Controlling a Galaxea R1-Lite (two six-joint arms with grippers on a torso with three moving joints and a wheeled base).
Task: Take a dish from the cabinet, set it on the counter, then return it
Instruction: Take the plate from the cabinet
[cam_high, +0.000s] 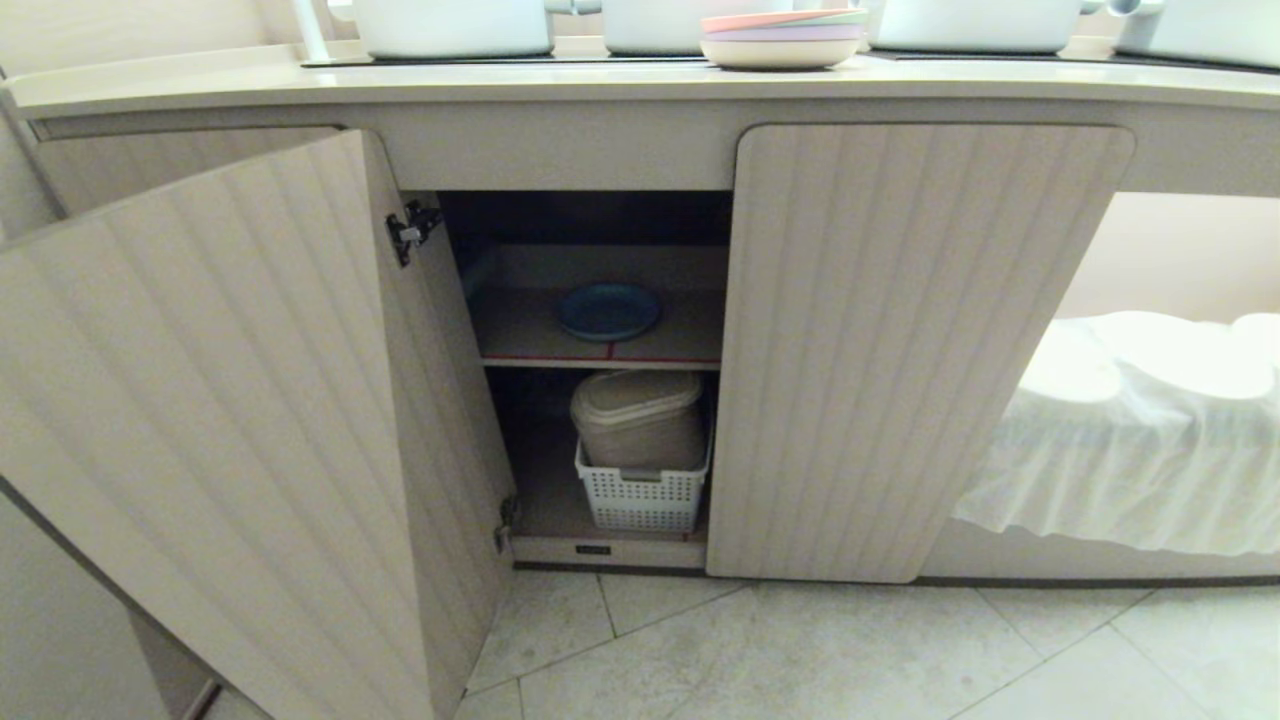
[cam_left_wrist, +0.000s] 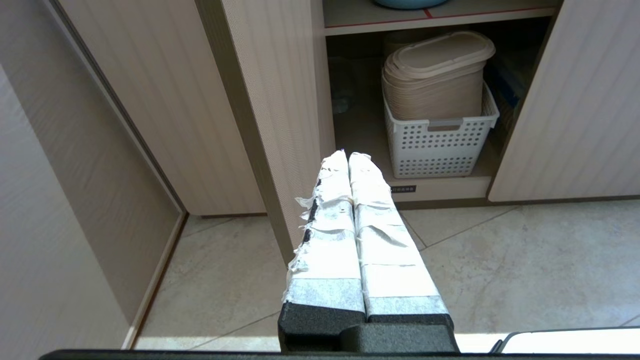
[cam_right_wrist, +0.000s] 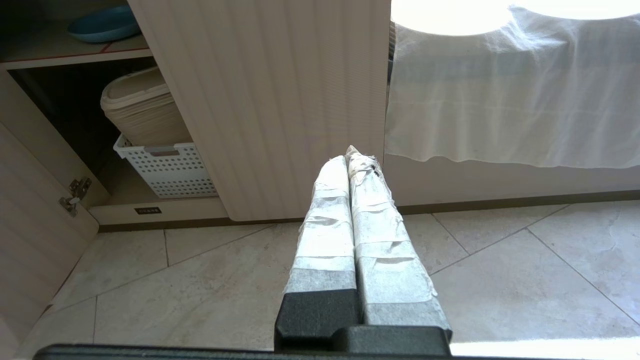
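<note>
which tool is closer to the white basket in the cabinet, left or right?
Left, by a little. The left tool, shut, points at the open half of the cabinet, with the basket just ahead. The right tool, shut, faces the closed door, with the basket off to its side.

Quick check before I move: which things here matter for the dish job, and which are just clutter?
For the job:
- blue dish on the shelf
- cabinet, left door open
- counter
- left gripper and right gripper, both shut, empty

Clutter:
- pastel plate stack
- white basket with beige bin
- white cloth
</note>
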